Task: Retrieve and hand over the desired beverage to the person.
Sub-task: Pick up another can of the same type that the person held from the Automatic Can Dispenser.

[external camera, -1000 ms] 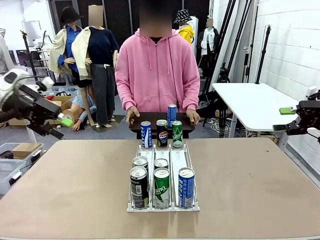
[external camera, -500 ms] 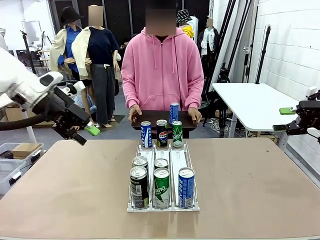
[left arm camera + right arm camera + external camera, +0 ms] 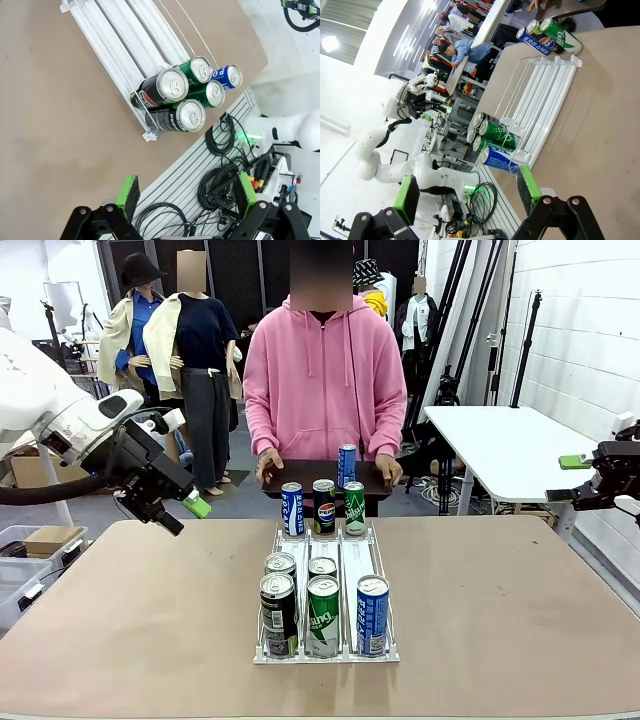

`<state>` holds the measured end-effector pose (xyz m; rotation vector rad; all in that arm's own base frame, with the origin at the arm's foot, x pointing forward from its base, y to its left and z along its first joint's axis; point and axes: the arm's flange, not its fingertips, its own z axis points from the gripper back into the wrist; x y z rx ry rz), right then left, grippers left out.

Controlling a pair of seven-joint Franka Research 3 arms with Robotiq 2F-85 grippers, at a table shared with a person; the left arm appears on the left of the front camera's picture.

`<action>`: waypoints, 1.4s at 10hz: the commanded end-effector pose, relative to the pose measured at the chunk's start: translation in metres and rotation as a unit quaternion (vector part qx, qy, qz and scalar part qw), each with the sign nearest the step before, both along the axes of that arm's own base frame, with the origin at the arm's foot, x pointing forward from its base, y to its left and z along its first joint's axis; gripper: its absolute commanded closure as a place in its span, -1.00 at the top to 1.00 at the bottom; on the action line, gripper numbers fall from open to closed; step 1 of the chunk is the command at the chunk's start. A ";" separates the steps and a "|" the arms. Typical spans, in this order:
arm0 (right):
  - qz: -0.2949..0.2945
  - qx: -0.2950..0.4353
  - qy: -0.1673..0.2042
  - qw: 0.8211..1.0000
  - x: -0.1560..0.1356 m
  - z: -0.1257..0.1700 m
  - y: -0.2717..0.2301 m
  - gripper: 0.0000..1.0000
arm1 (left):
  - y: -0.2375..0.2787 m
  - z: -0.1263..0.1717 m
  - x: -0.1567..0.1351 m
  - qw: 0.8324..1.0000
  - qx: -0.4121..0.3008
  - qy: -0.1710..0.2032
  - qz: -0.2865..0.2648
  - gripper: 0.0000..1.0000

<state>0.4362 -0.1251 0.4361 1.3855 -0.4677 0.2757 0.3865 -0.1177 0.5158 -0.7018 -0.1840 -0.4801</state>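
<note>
Cans [image 3: 322, 615] in rack [image 3: 352, 555]; L tool [image 3: 185, 516] open, empty.

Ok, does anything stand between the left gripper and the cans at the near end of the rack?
Nothing visible: only bare table lies between the open left gripper and the near cans in the rack.

A robotics lab: coiled cables [image 3: 218, 144], equipment stands [image 3: 527, 340], white worktable [image 3: 500, 445].

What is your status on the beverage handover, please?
Left gripper near table's far-left edge, jaws open, empty. Right gripper off to the right, jaws open, empty. Cans untouched in rack; person standing across table. Nothing blocks the rack.
</note>
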 end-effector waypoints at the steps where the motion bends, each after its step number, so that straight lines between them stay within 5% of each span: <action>1: -0.005 0.002 0.004 1.000 -0.001 0.001 0.001 1.00 | 0.002 0.002 -0.002 1.000 0.000 -0.002 0.000 1.00; 7: -0.005 0.002 0.004 1.000 -0.001 0.001 0.001 1.00 | -0.031 0.015 0.002 1.000 0.014 0.015 -0.011 1.00; 14: -0.005 0.002 0.004 1.000 -0.001 0.001 0.001 1.00 | -0.144 -0.006 -0.031 0.985 0.169 0.016 -0.016 1.00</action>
